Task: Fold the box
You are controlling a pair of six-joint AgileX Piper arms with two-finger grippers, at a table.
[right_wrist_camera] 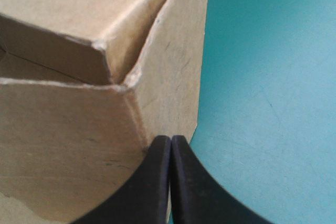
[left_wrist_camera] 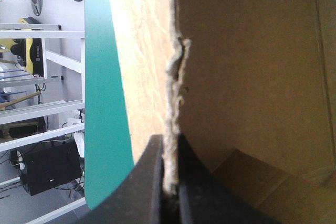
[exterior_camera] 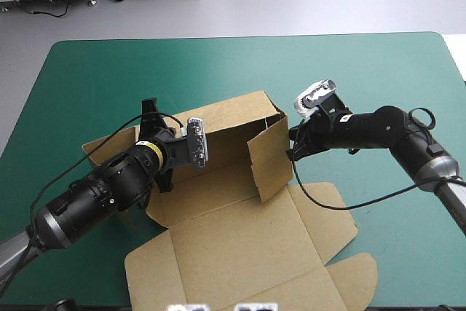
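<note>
The brown box (exterior_camera: 226, 231) lies partly raised on the teal-green cover (exterior_camera: 364, 71). Its back wall (exterior_camera: 233, 116) and right side wall (exterior_camera: 273, 158) stand up, while the lid panel lies flat toward the front edge. At the box's back wall, my left gripper (exterior_camera: 178, 152) is shut on the board. In the left wrist view the ragged board edge (left_wrist_camera: 176, 77) runs between the fingers of that gripper (left_wrist_camera: 170, 187). My right gripper (exterior_camera: 293, 149) sits outside the right wall. In the right wrist view its shut tip (right_wrist_camera: 170, 142) touches the outer side of that wall (right_wrist_camera: 68, 145).
The lid's flaps (exterior_camera: 342, 282) reach close to the table's front edge. Bare teal-green cover (right_wrist_camera: 262, 77) lies right of the box and beyond its back wall. A flat flap (exterior_camera: 102, 147) of the box sticks out to the left under my left arm.
</note>
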